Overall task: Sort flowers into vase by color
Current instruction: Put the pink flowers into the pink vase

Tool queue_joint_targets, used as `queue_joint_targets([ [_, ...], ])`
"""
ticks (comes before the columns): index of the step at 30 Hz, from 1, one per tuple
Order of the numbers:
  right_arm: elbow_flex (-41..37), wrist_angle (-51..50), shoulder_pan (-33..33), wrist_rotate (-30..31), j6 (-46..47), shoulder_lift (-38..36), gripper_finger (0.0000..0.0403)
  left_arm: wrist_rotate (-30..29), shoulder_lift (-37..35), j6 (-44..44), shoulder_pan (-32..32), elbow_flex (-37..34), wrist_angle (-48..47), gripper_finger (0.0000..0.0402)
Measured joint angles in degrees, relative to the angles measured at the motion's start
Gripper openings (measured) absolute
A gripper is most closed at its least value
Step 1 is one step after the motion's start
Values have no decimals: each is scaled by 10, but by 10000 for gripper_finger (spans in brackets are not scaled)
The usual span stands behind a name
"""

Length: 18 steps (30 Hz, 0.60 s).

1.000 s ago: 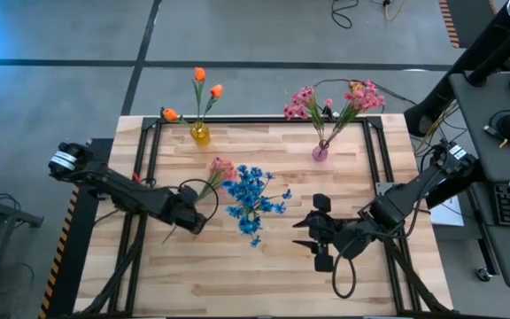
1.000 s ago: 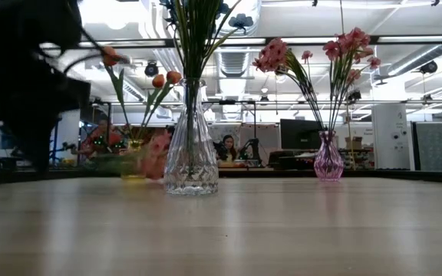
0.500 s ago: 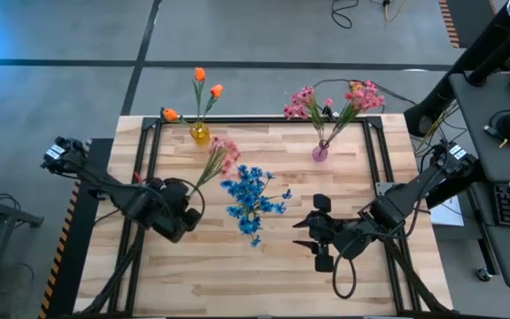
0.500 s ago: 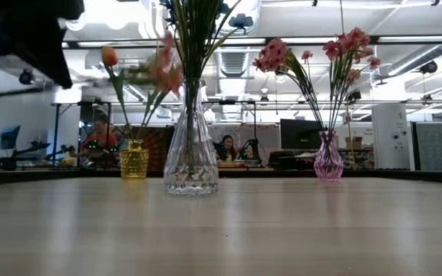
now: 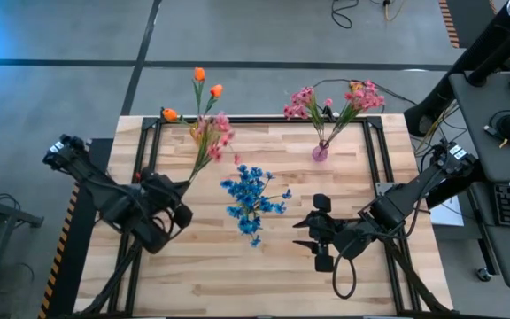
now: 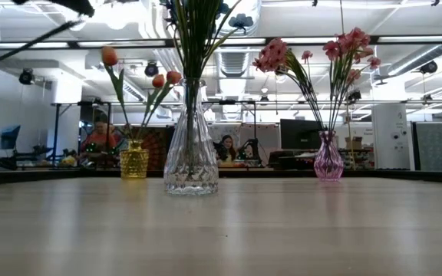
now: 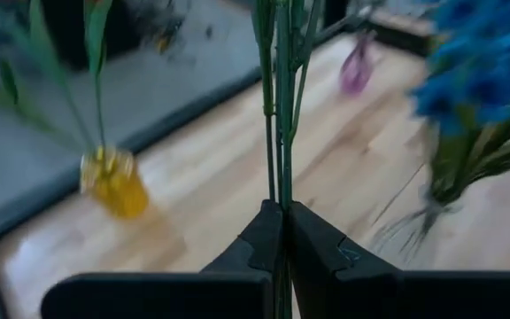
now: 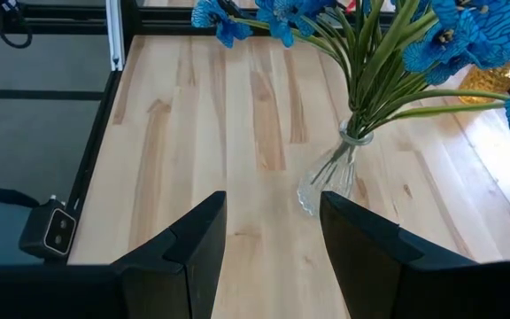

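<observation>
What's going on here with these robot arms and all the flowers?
The robot is sorting fake flowers into vases by colour. The left gripper is shut on a pink flower stem, held up above the table near the yellow vase of orange buds. Blue flowers stand in the clear vase, and other pink ones in the pink vase. The right gripper waits open near the clear vase.

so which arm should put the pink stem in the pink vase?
Left, probably. The left pincer is already shut on the pink stem, lifted over the table's left half. The right pincer is open and empty, facing the clear vase of blue flowers. The pink vase stands at the far edge.
</observation>
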Motion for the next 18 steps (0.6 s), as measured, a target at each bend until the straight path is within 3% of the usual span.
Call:
queue_joint_targets([
  [4, 0, -1, 5, 10, -1, -4, 176, -53, 2, 49, -36, 32, 0, 0],
  [9, 0, 0, 21, 69, -11, -22, 176, -148, 2, 129, -99, 67, 30, 0],
  [15, 0, 1, 36, 111, -29, -23, 176, -233, 2, 247, -161, 70, 139, 0],
  [18, 0, 11, 38, 111, -35, -17, 176, -238, 8, 304, -169, 60, 199, 0],
])
